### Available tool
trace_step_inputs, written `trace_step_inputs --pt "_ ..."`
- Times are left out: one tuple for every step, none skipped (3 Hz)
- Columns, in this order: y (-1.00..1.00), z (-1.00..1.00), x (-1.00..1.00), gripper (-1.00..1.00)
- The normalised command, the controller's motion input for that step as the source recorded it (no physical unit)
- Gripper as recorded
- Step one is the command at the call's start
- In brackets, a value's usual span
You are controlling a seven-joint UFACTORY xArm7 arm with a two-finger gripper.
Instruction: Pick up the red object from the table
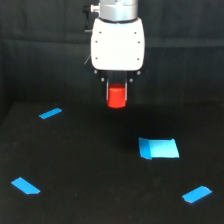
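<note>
The red object [117, 97] is a small bright red-orange stubby cylinder, narrower than the white gripper body. It sits between the two dark fingers of my gripper [117, 96], which hangs from the white body at the top centre of the exterior view. The fingers are closed on its sides. The red object hangs clear above the black table [90, 165], near the table's far edge. Its top is visible between the fingers.
Several bright blue tape pieces lie on the table: a thin strip [50, 113] at the exterior view's left, a larger rectangle [159, 148] right of centre, one [25, 186] at the front left and one [197, 194] at the front right. A black cloth backdrop hangs behind.
</note>
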Motion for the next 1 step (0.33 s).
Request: trace_step_inputs --pt "-0.07 0.18 -0.03 -1.0"
